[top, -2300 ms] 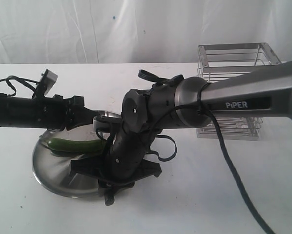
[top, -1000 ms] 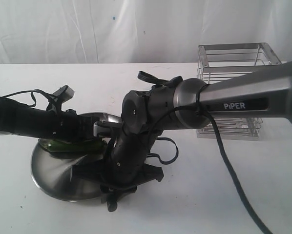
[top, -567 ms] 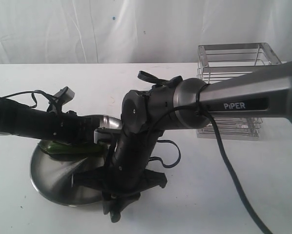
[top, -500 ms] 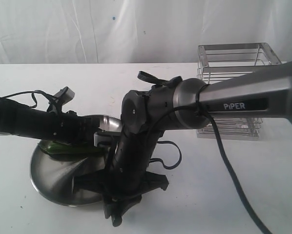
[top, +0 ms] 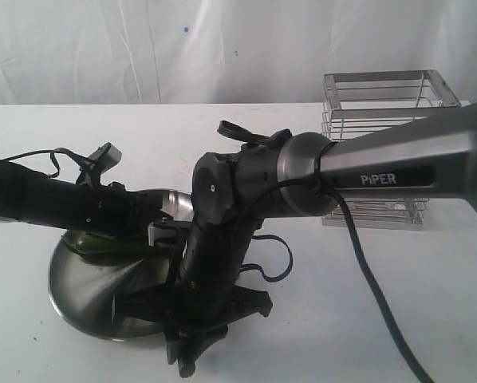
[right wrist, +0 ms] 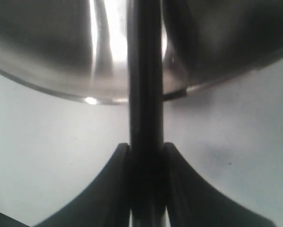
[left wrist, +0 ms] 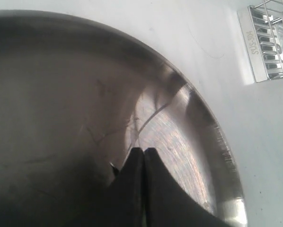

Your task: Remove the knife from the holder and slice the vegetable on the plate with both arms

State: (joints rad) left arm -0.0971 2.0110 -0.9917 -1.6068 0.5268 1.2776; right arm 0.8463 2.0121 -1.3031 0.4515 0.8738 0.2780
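Observation:
The steel plate [top: 79, 291] lies front left on the white table. On its far side lies the dark-green vegetable [top: 95, 242], mostly covered by my left arm, which stretches across it. In the left wrist view my left gripper [left wrist: 144, 151] is shut just above the plate [left wrist: 179, 142], and nothing shows between its fingers. My right gripper [right wrist: 146, 149] is shut on the black knife [right wrist: 145, 71], which runs from the table over the plate's rim [right wrist: 61, 56]. The right wrist hides the knife in the exterior view. The wire holder [top: 382, 104] stands at the back right.
The right arm's grey PIPER section [top: 398, 171] crosses in front of the holder, with a black cable [top: 374, 287] hanging down to the table. The holder's steel rim [left wrist: 255, 52] shows beyond the plate. A white cloth backs the table.
My left arm has dropped lower over the vegetable. My right wrist has shifted toward the front edge. The plate has slid slightly left.

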